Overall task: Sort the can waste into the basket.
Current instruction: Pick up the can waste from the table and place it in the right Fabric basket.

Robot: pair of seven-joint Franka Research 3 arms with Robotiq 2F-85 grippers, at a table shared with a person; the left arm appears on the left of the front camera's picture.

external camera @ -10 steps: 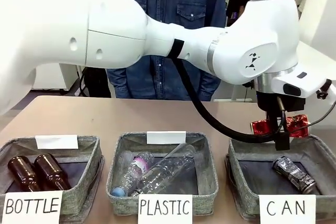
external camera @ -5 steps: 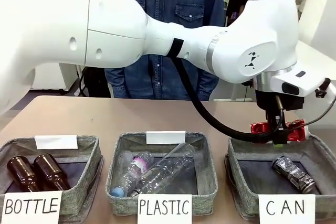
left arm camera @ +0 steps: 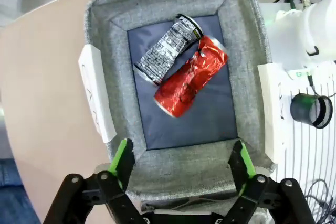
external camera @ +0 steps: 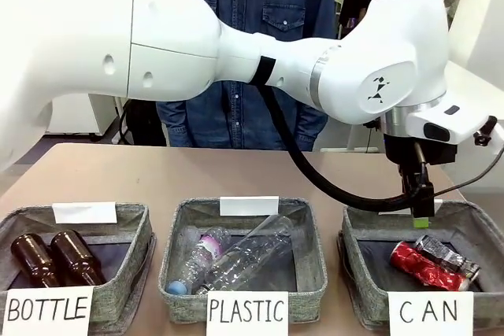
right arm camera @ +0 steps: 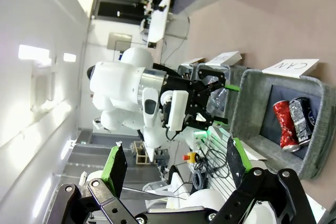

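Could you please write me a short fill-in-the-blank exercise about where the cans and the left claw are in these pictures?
1. The red can lies inside the basket signed ____.
2. Beside it, touching, lies the ____ can.
3. The left claw hangs above that basket with its jaws ____.

Missing words: CAN; silver-and-black; open

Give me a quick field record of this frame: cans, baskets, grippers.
red can: crushed, lying in the CAN basket, touching the other can
silver-and-black can: crushed, lying in the same basket
left gripper: open, empty, above the CAN basket's rim
right gripper: open, empty, away from the baskets
PLASTIC basket: clear plastic bottles
BOTTLE basket: two brown glass bottles
person: standing at the far side
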